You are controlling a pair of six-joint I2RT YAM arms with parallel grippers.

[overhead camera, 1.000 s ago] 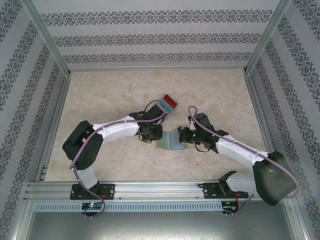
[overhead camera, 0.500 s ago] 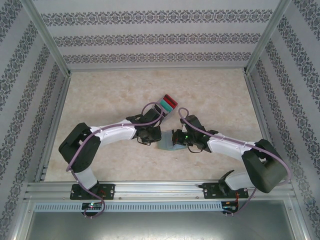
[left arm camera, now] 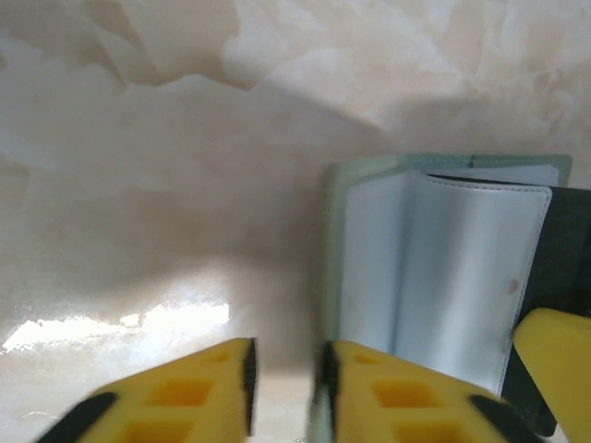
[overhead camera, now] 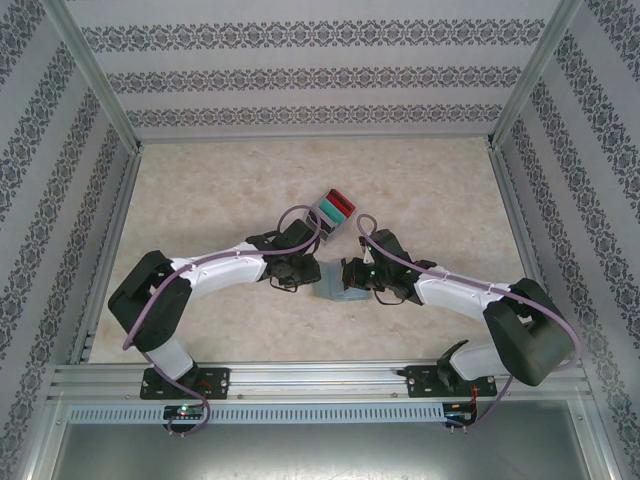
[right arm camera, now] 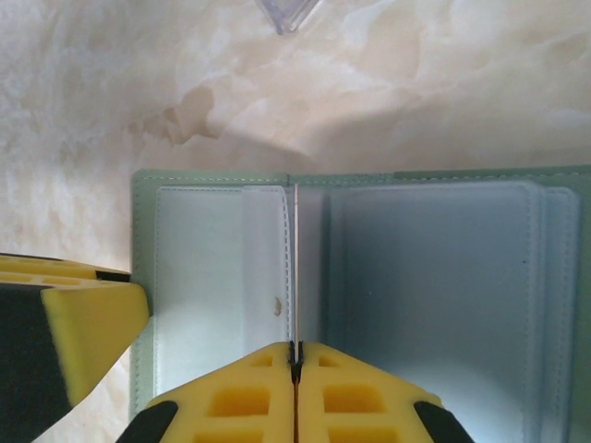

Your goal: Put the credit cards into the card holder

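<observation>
Right wrist view: the right fingers (right arm camera: 296, 355) pinch a black card at an inner sleeve (right arm camera: 295, 258) of the card holder (right arm camera: 434, 268), lying open on the desk (right arm camera: 111, 83). The left fingers (left arm camera: 286, 362) stand slightly apart, gripping nothing. From above, arms (overhead camera: 220, 266) hide most of it; the credit cards (overhead camera: 336, 208) stand beyond.

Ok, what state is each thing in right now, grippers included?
card holder: lying open.
right gripper: shut on a black card.
left gripper: jaws slightly parted, empty, beside the holder's edge.
credit cards: standing in the clear tray, beyond the holder.
</observation>
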